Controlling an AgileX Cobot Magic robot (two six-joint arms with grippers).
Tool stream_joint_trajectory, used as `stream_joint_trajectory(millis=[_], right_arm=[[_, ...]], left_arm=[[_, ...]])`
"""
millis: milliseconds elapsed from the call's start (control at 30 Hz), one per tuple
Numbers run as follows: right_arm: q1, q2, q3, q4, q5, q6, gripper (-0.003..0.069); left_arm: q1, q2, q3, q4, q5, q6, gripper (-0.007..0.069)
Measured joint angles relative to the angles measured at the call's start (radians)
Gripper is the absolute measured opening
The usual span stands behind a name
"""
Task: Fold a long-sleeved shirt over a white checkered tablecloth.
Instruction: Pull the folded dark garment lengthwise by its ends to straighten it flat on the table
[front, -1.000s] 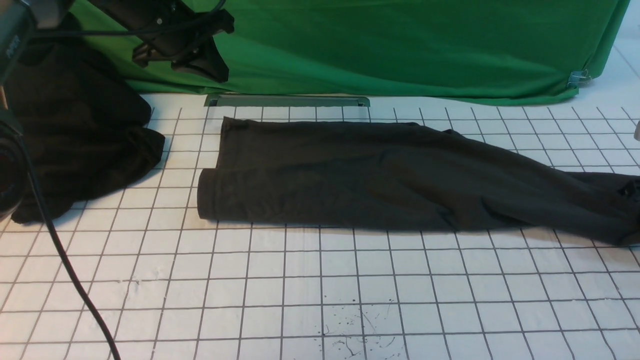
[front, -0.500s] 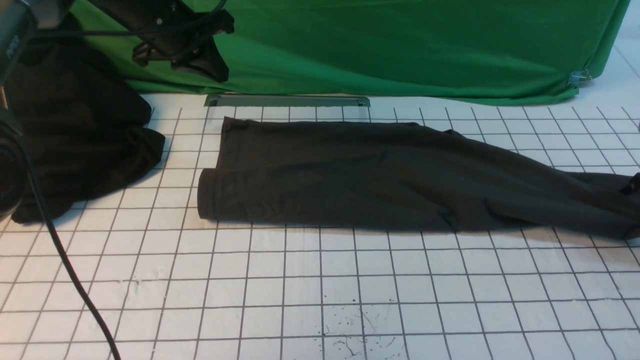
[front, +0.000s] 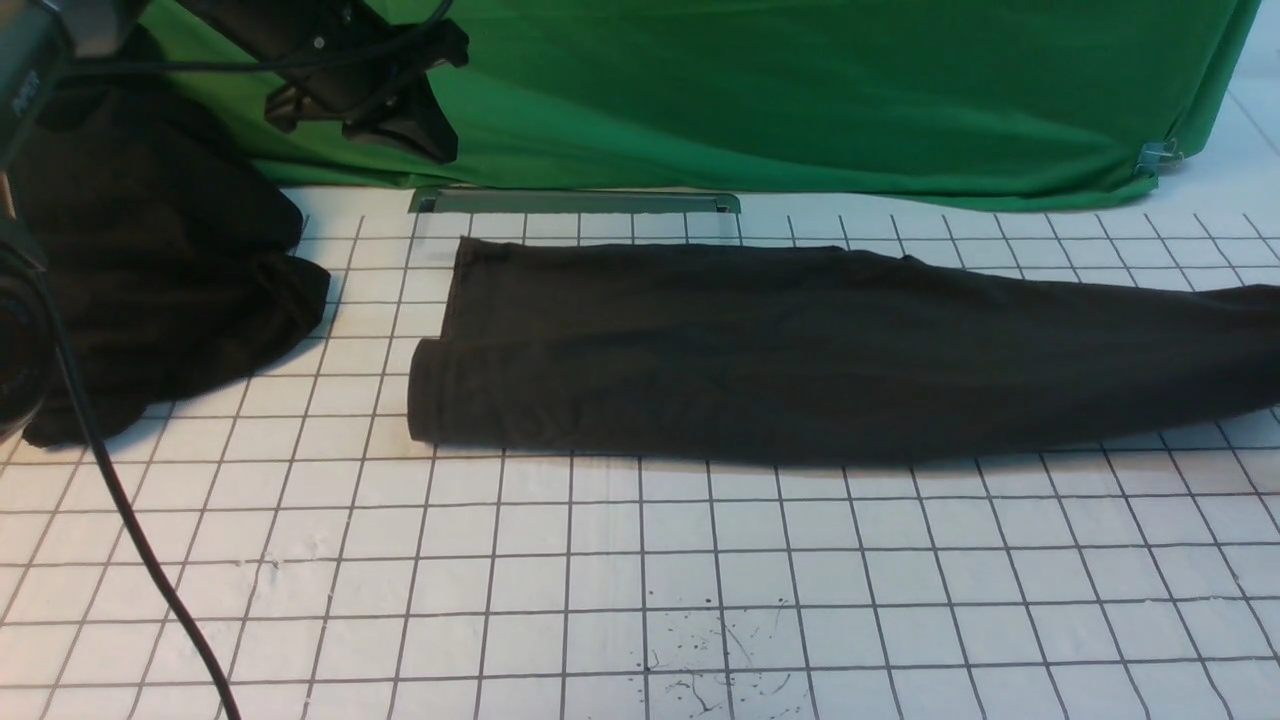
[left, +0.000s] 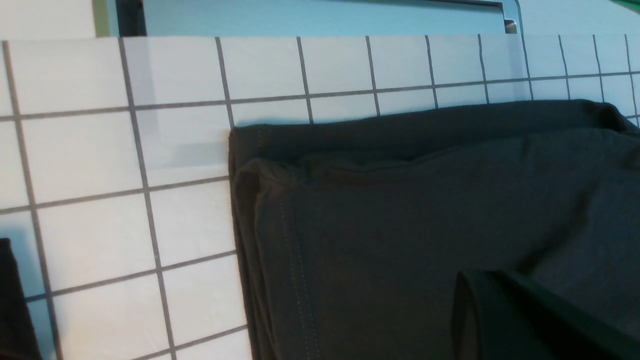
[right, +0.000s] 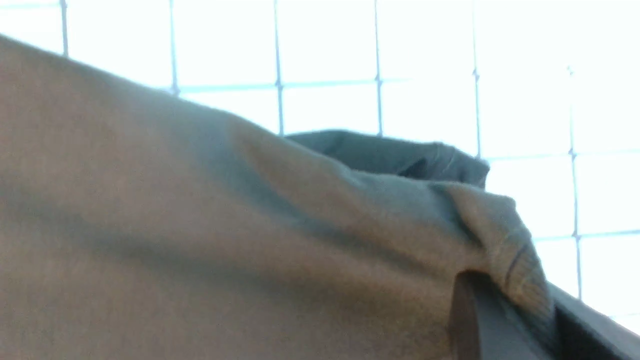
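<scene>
Shirt (front: 760, 350) bunches in right pincer (right: 500, 325), clamped tight on its end, body stretching away across tablecloth (front: 640, 560). Left pincer (front: 415, 130) hangs closed, empty, hem corner well below it.

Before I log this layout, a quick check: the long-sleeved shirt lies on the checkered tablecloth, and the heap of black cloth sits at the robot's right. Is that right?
Not quite: the black cloth heap sits at the robot's left, as the front view shows. The long-sleeved shirt does lie on the white checkered tablecloth.
</scene>
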Motion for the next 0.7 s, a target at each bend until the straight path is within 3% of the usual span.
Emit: stream_joint_trajectory(millis=[33, 267, 400, 600, 700], right_arm=[[0.0, 0.0, -0.001, 0.0, -0.004, 0.0, 0.0058], [0.0, 0.129, -0.003, -0.015, -0.107, 0.0, 0.0293], [0.0, 0.164, -0.003, -0.026, -0.123, 0.0, 0.0376], [0.0, 0.135, -0.003, -0.139, -0.126, 0.108, 0.0486], [-0.002, 0.054, -0.003, -0.194, -0.112, 0.17, 0.0615]], left_arm=[[0.0, 0.0, 0.0, 0.0, -0.001, 0.0, 0.0003], [0.0, 0.0, 0.0, 0.001, -0.002, 0.0, 0.0003], [0.0, 0.0, 0.0, 0.001, -0.002, 0.0, 0.0003], [0.0, 0.0, 0.0, 0.032, 0.006, -0.011, 0.002], [0.0, 0.001, 0.0, 0.054, 0.008, -0.037, 0.007]])
